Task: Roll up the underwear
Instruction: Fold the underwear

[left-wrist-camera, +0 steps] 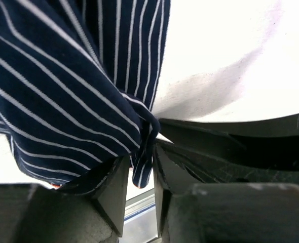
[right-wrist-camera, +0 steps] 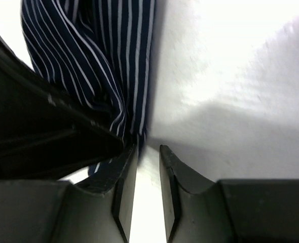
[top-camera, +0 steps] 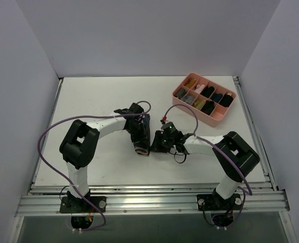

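Left claw (left-wrist-camera: 141, 163) is slightly open around a fold of the underwear (left-wrist-camera: 63, 101). Right claw (right-wrist-camera: 147, 152) sits nearly closed at the cloth's edge; I cannot tell whether it grips. The underwear lies mid-tabletop (top-camera: 99, 96) between both claws, well apart from the tray (top-camera: 212, 119).

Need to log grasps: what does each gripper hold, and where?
Left gripper is slightly open around a folded edge of the underwear. Right gripper: underwear reaches its fingertips, but a hold cannot be told.

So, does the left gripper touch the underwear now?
Touching. In the left wrist view, a fold of the underwear sits loose between the two fingers of the left gripper, which are slightly open around it.
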